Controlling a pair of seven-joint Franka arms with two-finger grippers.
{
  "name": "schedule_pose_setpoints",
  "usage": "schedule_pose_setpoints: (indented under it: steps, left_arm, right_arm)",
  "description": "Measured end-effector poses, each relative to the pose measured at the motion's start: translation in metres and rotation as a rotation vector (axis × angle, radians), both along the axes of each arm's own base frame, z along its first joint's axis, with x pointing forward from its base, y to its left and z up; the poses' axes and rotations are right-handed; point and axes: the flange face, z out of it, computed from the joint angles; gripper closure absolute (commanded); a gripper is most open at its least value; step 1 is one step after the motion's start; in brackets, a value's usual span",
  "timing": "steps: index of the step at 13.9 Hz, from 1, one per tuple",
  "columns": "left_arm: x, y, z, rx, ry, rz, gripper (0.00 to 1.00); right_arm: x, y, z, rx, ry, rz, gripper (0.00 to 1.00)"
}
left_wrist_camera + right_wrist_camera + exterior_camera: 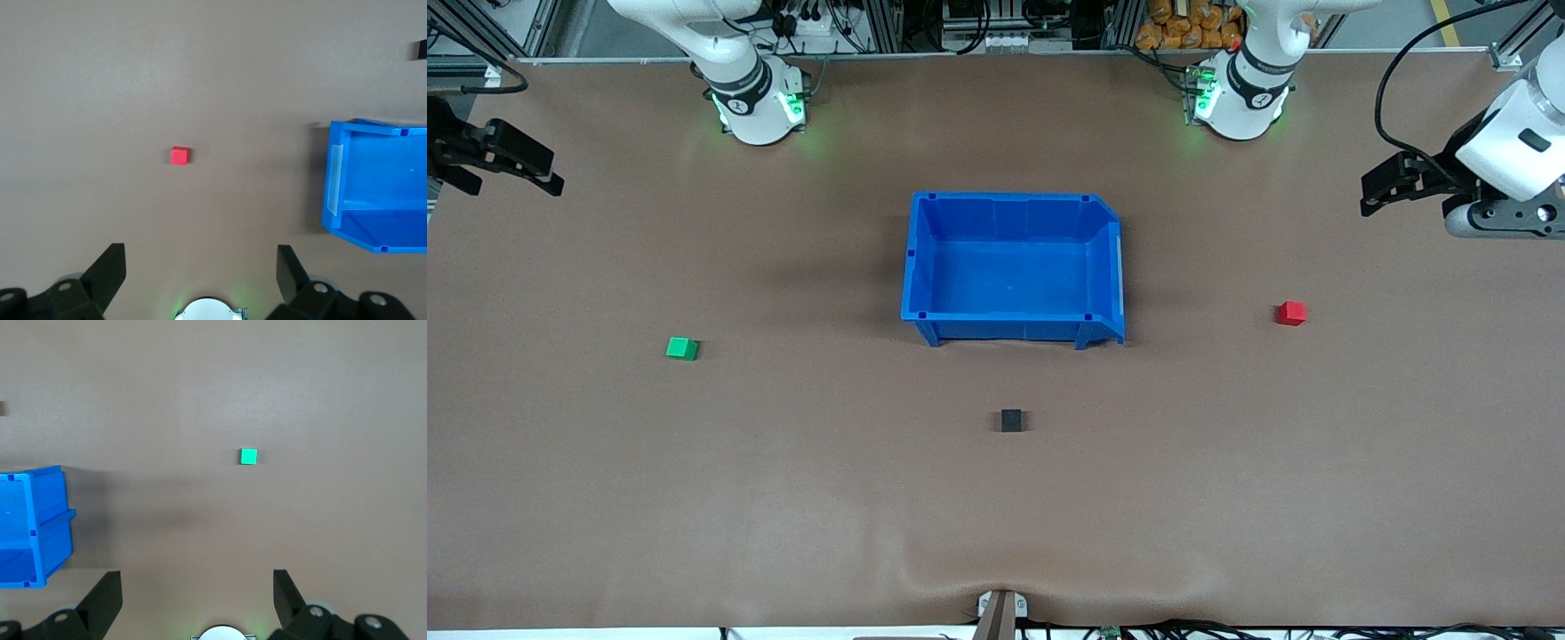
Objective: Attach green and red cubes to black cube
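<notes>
Three cubes apart, nothing joined yet.

The black cube (1010, 420) sits nearer the camera than the blue bin (925, 267); green cube (681, 348) and red cube (1290, 313) lie toward opposite table ends. Left gripper (200, 270) and right gripper (197, 590) hang spread wide (both high up); small cubes may slip when pinched.

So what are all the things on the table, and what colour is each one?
blue bin: one, blue, middle of the table, nothing in it.
black cube: one, black, nearer the front camera than the bin.
green cube: one, green, toward the right arm's end.
red cube: one, red, toward the left arm's end.
table: one, brown.
right gripper: one, black fingers open, waiting above its end of the table.
left gripper: one, black fingers open, waiting above its end.
</notes>
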Motion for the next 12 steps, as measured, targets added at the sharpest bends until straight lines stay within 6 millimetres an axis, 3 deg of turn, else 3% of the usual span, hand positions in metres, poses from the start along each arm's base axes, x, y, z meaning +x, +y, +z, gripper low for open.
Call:
schedule_pose_setpoints:
  steps: [8, 12]
  left_arm:
    - [0.0, -0.002, -0.001, 0.0, 0.001, -0.004, 0.0]
    - [0.003, -0.009, -0.011, 0.001, 0.019, -0.015, 0.0]
  right_arm:
    - [0.0, 0.0, 0.001, 0.0, 0.0, 0.001, 0.0]
    - [0.0, 0.0, 0.0, 0.0, 0.002, 0.001, 0.0]
